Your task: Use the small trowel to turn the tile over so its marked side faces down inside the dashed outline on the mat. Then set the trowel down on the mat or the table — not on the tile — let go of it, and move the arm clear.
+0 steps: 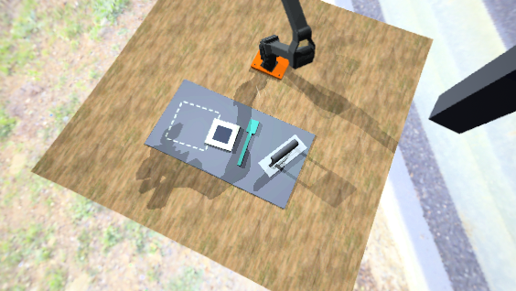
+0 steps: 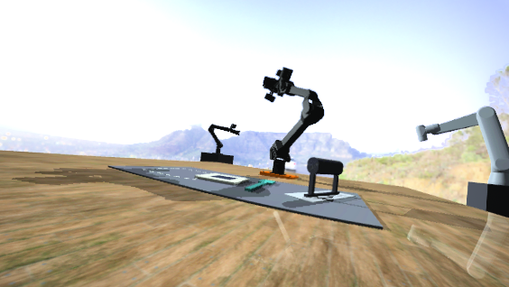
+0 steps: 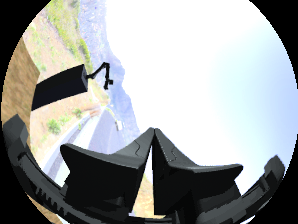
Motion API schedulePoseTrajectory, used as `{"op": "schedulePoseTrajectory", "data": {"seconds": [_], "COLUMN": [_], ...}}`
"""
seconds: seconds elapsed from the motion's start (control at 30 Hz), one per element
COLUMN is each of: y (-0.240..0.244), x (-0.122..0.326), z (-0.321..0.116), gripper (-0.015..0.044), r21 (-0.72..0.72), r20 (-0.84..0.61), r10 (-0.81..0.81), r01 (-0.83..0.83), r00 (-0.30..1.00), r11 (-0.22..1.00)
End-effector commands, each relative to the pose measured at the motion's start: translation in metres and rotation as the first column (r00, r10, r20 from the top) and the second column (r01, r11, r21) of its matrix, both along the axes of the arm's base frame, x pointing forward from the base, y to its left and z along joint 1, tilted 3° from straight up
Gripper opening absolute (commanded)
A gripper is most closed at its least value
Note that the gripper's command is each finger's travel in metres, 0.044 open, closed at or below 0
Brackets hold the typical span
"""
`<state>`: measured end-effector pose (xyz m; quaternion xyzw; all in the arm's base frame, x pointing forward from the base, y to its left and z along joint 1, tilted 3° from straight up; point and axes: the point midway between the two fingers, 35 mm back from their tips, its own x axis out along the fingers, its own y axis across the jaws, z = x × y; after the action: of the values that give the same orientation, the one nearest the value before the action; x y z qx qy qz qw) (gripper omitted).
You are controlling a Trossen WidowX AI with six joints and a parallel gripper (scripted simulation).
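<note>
The tile [image 1: 222, 134] [image 2: 224, 179] lies flat on the grey mat [image 1: 279, 194] [image 2: 356, 214], white rim and dark square facing up. Its left edge covers part of the right side of the dashed outline [image 1: 184, 102]; most of it lies outside. A teal tool [image 1: 245, 148] [image 2: 262, 184] with a slim handle and small blade, like a small trowel, lies flat right of the tile. A larger trowel [image 1: 284, 153] [image 2: 325, 166] with a pale plate and raised black handle rests at the mat's right end. My gripper [image 3: 153, 131] is shut and empty, raised high above the table.
The arm's orange base plate [image 1: 274, 70] [image 2: 289, 175] sits behind the mat. A black block [image 1: 480, 93] stands at the right in the top view. A grey arm [image 2: 492, 140] stands at the right and a small black arm [image 2: 218, 140] at the back left in the exterior view.
</note>
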<state>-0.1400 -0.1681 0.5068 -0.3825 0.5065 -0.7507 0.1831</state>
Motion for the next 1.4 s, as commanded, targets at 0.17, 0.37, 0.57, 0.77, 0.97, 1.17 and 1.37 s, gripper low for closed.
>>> {"op": "schedulePoseTrajectory", "data": {"seconds": [0.17, 0.37, 0.57, 0.77, 0.97, 1.17, 1.37], "y": [0.000, -0.009, -0.045, -0.069, -0.090, -0.109, -0.130], "x": [0.000, 0.003, 0.018, 0.042, 0.062, 0.088, 0.119], "z": [0.000, -0.002, -0.009, -0.020, -0.027, -0.037, -0.047], "gripper": [0.0053, 0.0205, 0.0270, 0.0270, 0.0270, 0.0270, 0.0270], "r21": [0.000, 0.001, 0.002, 0.009, 0.006, 0.007, -0.004], "r20": [0.000, 0.028, 0.145, 0.219, 0.293, 0.354, 0.452], "r10": [0.000, 0.043, 0.209, 0.334, 0.421, 0.498, 0.568], "r01": [0.000, -0.043, -0.211, -0.345, -0.442, -0.534, -0.635], "r00": [1.000, 0.999, 0.967, 0.917, 0.858, 0.792, 0.688], "r11": [1.000, 0.999, 0.977, 0.939, 0.897, 0.845, 0.773]}}
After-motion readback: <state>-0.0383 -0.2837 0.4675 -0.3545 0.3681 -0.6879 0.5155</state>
